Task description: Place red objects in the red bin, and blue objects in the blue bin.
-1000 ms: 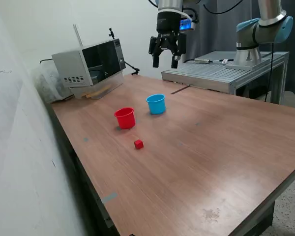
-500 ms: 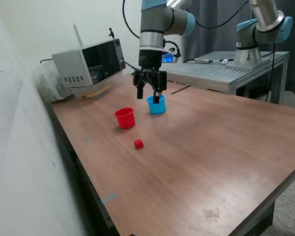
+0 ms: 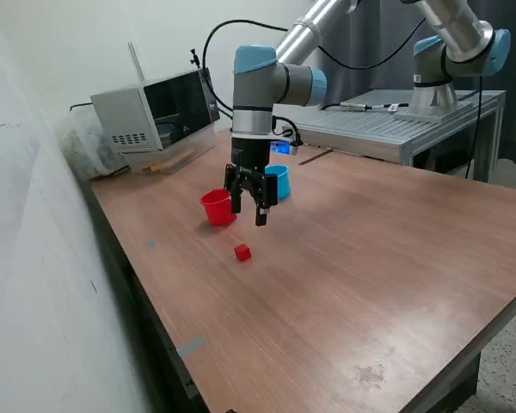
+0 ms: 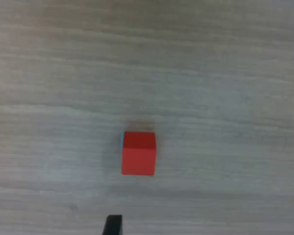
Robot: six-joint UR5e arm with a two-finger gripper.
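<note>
Exterior view shows the open, empty gripper [image 3: 248,209] has swung down from beside the blue cup [image 3: 276,181] to hover above the red cube [image 3: 242,252], seemingly ready to pick it.

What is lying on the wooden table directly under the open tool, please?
A small solid red cube sits alone on the wooden table beneath the tool, which hangs above it with jaws apart. The wrist view shows only bare wood around it; nothing covers it.

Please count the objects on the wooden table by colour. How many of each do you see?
Red: 2, the red cup and the red cube.
Blue: 1, the light blue cup, partly behind the arm.
Total: 3.
</note>
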